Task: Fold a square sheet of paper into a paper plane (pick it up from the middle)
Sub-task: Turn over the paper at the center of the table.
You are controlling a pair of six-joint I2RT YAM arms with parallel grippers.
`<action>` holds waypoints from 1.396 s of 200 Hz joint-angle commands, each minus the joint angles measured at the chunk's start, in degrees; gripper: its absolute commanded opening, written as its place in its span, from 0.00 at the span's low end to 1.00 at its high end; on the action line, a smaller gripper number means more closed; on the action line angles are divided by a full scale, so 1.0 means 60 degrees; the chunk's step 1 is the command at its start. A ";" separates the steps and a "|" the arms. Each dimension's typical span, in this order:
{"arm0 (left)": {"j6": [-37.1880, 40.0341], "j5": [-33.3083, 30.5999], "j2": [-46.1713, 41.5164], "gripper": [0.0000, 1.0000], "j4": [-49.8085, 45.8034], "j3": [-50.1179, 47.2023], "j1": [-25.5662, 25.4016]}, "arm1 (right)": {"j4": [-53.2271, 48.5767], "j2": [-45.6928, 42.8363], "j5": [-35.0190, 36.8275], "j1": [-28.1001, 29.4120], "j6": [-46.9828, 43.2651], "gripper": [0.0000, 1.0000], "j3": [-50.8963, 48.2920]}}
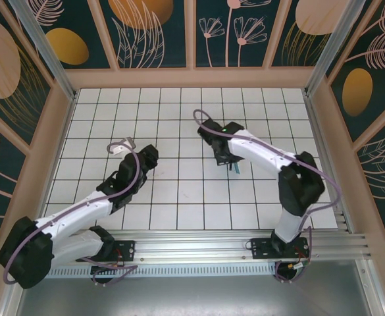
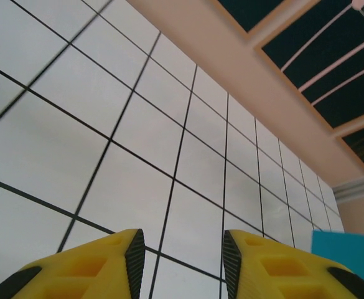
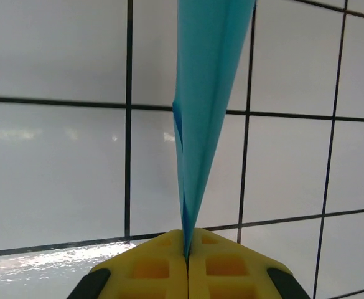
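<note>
Right fingers clamp the paper plane by one thin edge; it may slip. Left fingers gape empty.

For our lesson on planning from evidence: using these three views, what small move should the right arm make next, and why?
Probably lower the right gripper toward the table to set the paper plane down. Its jaws are closed on the slim folded teal paper, which already looks dart-shaped, while the left gripper is open, holding nothing.
</note>
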 commanded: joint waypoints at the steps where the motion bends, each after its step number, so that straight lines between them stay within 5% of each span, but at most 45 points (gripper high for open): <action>1: -0.0293 -0.0925 -0.0575 0.42 -0.0256 -0.0359 0.0037 | -0.0729 0.0948 -0.0069 0.0359 0.0371 0.08 0.0561; 47: -0.0284 -0.1254 -0.1289 0.44 -0.0633 -0.0575 0.0045 | 0.0179 0.2867 -0.2708 0.0854 0.0056 0.16 0.1737; 66: -0.0233 -0.1216 -0.1471 0.45 -0.0627 -0.0636 0.0042 | 0.0687 0.3122 -0.3702 0.0921 -0.0004 0.27 0.2314; 97: 0.0007 -0.0906 -0.1420 0.46 -0.0553 -0.0556 0.0036 | 0.2053 0.1967 -0.4942 0.0773 -0.0142 0.45 0.2017; 119: 0.0553 0.0090 -0.0740 0.45 0.0047 -0.0326 0.0054 | 0.3554 0.0178 -0.5125 0.0262 0.0021 0.57 0.0337; 163: 0.1311 0.3953 0.3003 0.35 0.0582 0.1966 0.0034 | 0.6813 -0.2861 -0.7640 -0.2458 0.0554 0.53 -0.4028; 203: 0.1193 0.6798 0.6365 0.27 0.0554 0.4259 -0.0018 | 0.8262 -0.3193 -0.9274 -0.3940 0.0362 0.48 -0.5854; 279: 0.0949 0.7033 0.8665 0.21 -0.0887 0.5969 -0.0038 | 0.9098 -0.2017 -1.0357 -0.4074 0.0044 0.45 -0.6095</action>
